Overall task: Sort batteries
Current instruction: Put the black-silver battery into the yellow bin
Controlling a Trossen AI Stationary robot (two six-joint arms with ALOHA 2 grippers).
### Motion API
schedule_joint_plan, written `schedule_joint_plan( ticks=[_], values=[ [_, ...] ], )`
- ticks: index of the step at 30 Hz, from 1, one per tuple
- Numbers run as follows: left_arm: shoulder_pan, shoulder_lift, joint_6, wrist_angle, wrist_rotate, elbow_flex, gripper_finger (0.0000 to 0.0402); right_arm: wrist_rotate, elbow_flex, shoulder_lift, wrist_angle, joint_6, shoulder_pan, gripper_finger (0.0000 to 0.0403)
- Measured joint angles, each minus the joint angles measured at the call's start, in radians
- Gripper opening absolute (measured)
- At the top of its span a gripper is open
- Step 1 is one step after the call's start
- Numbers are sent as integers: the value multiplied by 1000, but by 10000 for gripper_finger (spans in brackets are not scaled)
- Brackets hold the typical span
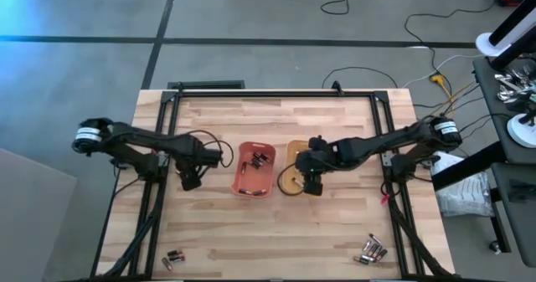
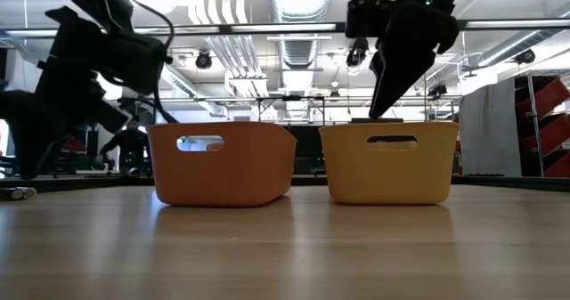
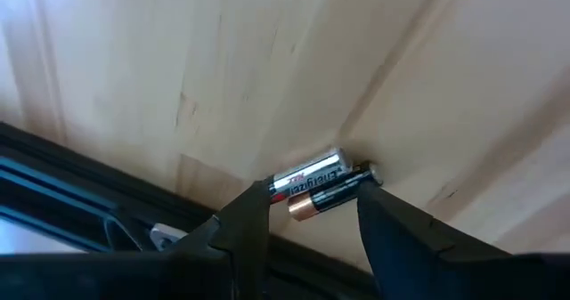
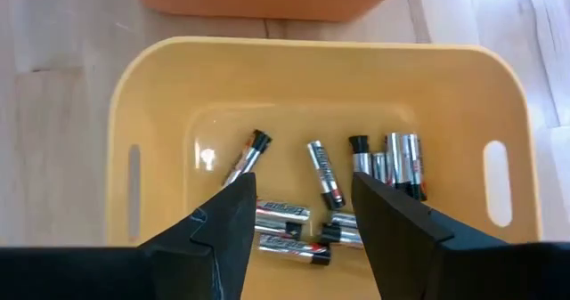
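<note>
Batteries (image 1: 173, 258) lie as a small pair on the desk (image 1: 276, 240) by the left frame rail, a silvery cell and a dark copper-ended one side by side, seen just beyond the left jaws (image 3: 307, 215), which hang spread and empty beside the orange tray (image 1: 254, 170). That tray holds a few dark cells. Over the yellow tray (image 4: 294, 77) the right jaws (image 4: 298, 206) hover spread, empty, with silvery cells (image 4: 325, 174) scattered on the floor directly beneath them. More cells (image 1: 373, 250) sit at the near right corner.
</note>
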Motion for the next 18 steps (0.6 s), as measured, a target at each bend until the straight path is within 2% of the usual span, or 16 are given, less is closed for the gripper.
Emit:
schedule_joint_plan(
  ticks=[11,18],
  values=[
    [0,160,53,17,23,-1,118,11,-7,-1,0,70,34,158],
    [0,215,73,63,10,2,116,11,-7,-1,0,88,34,148]
  ],
)
